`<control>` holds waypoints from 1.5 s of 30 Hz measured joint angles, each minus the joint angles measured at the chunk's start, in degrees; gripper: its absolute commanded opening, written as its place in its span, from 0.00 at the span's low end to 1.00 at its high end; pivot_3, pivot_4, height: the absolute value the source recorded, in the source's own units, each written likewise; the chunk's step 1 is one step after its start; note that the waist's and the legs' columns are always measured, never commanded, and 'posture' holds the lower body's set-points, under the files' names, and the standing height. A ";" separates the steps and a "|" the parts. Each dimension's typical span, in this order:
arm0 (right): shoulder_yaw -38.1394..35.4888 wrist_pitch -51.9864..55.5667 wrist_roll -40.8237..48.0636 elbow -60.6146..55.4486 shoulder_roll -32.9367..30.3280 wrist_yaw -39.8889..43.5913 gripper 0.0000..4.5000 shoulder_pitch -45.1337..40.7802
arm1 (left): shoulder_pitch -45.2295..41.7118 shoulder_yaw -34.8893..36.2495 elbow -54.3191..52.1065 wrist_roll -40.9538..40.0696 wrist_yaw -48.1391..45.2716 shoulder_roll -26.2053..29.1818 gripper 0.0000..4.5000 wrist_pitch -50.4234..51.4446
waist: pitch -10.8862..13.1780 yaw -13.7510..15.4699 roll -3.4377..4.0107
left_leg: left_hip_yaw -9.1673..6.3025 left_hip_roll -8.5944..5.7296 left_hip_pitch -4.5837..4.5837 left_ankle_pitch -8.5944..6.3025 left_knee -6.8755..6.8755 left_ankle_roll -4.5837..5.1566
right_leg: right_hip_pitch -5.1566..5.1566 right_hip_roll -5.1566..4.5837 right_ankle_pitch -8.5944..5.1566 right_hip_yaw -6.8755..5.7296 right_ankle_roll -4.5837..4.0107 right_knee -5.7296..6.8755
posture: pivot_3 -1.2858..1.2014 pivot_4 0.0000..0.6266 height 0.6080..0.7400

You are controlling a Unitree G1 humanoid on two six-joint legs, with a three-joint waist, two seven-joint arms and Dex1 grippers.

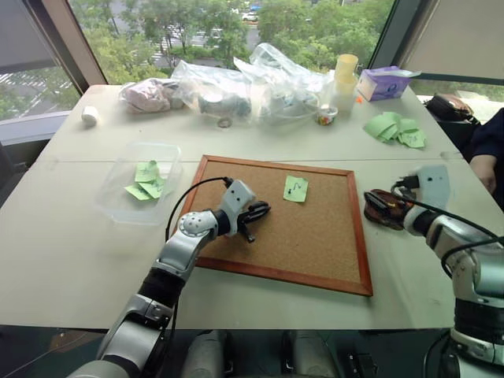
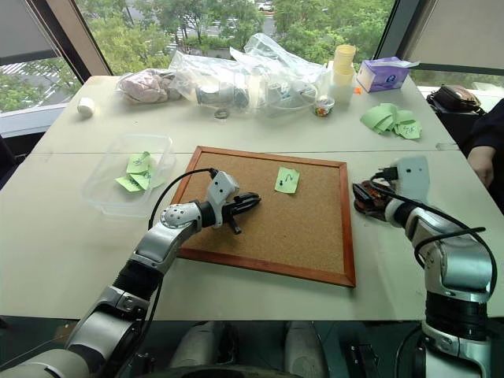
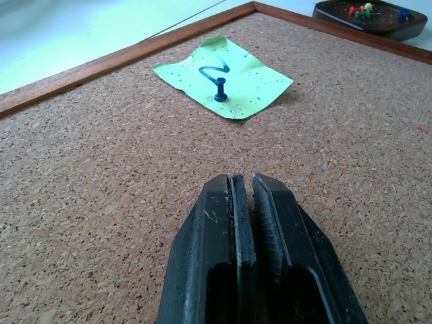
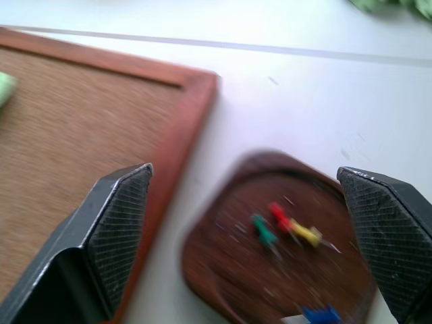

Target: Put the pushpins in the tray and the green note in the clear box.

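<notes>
The green note (image 1: 295, 189) lies on the corkboard (image 1: 315, 244), pinned by a blue pushpin (image 3: 221, 89). My left gripper (image 1: 257, 213) hovers shut and empty over the cork, left of the note; its closed fingers (image 3: 223, 223) point toward the note. The dark brown tray (image 1: 391, 218) sits just off the board's right edge. It holds green (image 4: 264, 231), red (image 4: 278, 216), yellow (image 4: 305, 234) and blue (image 4: 320, 315) pushpins. My right gripper (image 4: 246, 177) stands wide open above the tray with nothing between its fingers. The clear box (image 1: 110, 197) stands left of the board with pale green slips (image 1: 146, 181) inside.
Wrinkly plastic bags (image 1: 236, 87), yellow cups (image 1: 345, 75) and a purple tissue box (image 1: 382, 83) line the table's far side. A bunch of pale green slips (image 1: 396, 128) lies at the back right. A person's hand (image 1: 484, 169) rests at the right edge.
</notes>
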 measured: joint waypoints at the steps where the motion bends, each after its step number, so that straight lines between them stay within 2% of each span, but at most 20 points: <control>1: 1.66 0.38 0.62 -0.89 1.14 0.11 1.00 -1.51 | -0.09 -0.04 0.06 0.00 0.00 -0.07 0.11 -0.01 | 0.00 0.09 0.00 | -0.01 0.00 -0.01 0.00 0.00 0.00 | 0.00 0.00 0.00 0.00 0.00 0.00 | 0.52 0.24 1.00; 6: 11.84 0.26 1.20 -0.89 7.43 0.15 1.00 -6.37 | -0.51 -0.10 0.45 0.00 0.00 -0.19 0.11 -0.02 | 0.01 0.11 -0.02 | -0.02 -0.01 -0.04 0.00 0.00 0.00 | -0.02 -0.01 0.00 -0.01 0.00 0.00 | 0.52 0.24 1.00; 9: 16.04 -1.32 0.27 1.44 9.16 0.29 0.81 -7.64 | -0.72 -0.11 0.60 0.00 0.01 -0.21 0.11 -0.01 | 0.01 0.13 -0.02 | -0.01 -0.02 -0.07 0.00 0.01 0.00 | -0.03 -0.02 0.01 -0.02 0.00 0.00 | 0.52 0.24 1.00; 12: 19.03 -3.97 -1.42 4.66 9.65 1.00 0.47 -7.97 | -0.54 0.04 0.37 0.01 0.05 0.01 0.11 0.03 | 0.01 0.08 -0.02 | -0.01 -0.03 -0.07 0.00 0.01 0.01 | -0.03 -0.01 0.01 -0.02 0.00 0.00 | 0.52 0.24 1.00; 17: 21.81 -8.41 -3.75 10.39 10.23 2.02 0.47 -9.25 | 0.09 0.19 -0.45 0.04 0.71 0.16 0.11 0.07 | 0.01 -0.08 -0.02 | 0.01 -0.02 -0.07 0.00 0.01 0.00 | -0.04 0.00 0.01 -0.02 0.01 0.01 | 0.52 0.24 1.00; 27: 22.78 -14.86 -7.08 19.45 11.63 3.38 0.47 -10.47 | 0.68 0.19 -1.47 0.05 1.19 0.51 0.11 0.34 | 0.02 -0.24 -0.03 | 0.06 -0.01 -0.06 0.06 -0.01 -0.11 | -0.06 0.03 0.01 -0.02 0.01 0.01 | 0.52 0.24 1.00; 30: 22.83 -16.22 -7.94 20.39 11.70 3.53 0.27 -10.51 | 0.70 0.19 -1.49 0.05 1.20 0.55 0.11 0.36 | 0.02 -0.26 -0.03 | 0.07 0.00 -0.06 0.06 -0.01 -0.11 | -0.06 0.04 0.01 -0.02 0.01 0.01 | 0.52 0.24 1.00; 32: 22.82 -16.75 -8.50 20.74 11.79 3.56 0.05 -10.54 | 0.72 0.19 -1.51 0.05 1.20 0.60 0.11 0.36 | 0.02 -0.27 -0.03 | 0.06 0.01 -0.05 0.07 -0.02 -0.12 | -0.06 0.04 0.01 -0.02 0.01 0.01 | 0.52 0.24 1.00; 33: 22.88 -16.88 -8.57 20.83 12.10 3.74 0.03 -10.53 | 0.73 0.20 -1.51 0.05 1.21 0.65 0.11 0.36 | 0.02 -0.29 -0.03 | 0.06 0.01 -0.05 0.08 -0.03 -0.14 | -0.06 0.05 0.01 -0.02 0.01 0.01 | 0.52 0.24 1.00; 38: 22.83 -16.27 -8.92 19.77 12.15 3.89 0.03 -10.46 | 0.96 0.22 -1.93 0.04 1.21 0.80 0.11 0.41 | 0.02 -0.36 -0.03 | 0.07 0.02 -0.07 0.13 -0.04 -0.22 | -0.10 0.05 0.01 -0.01 0.01 0.00 | 0.52 0.24 1.00; 42: 22.57 -13.81 -8.52 12.21 11.29 4.08 0.03 -10.37 | 1.13 0.22 -2.37 0.04 1.21 0.89 0.11 0.69 | 0.02 -0.35 -0.02 | 0.08 0.02 -0.10 0.22 -0.11 -0.38 | -0.16 0.04 0.00 -0.01 0.00 -0.02 | 0.52 0.24 1.00; 45: 21.65 -11.48 -7.68 6.10 10.14 4.26 0.03 -10.38 | 1.07 0.22 -2.49 0.04 1.21 0.89 0.11 1.15 | 0.02 -0.33 -0.03 | 0.08 0.03 -0.10 0.09 -0.12 -0.15 | -0.15 0.04 0.00 -0.01 0.00 -0.03 | 0.52 0.24 1.00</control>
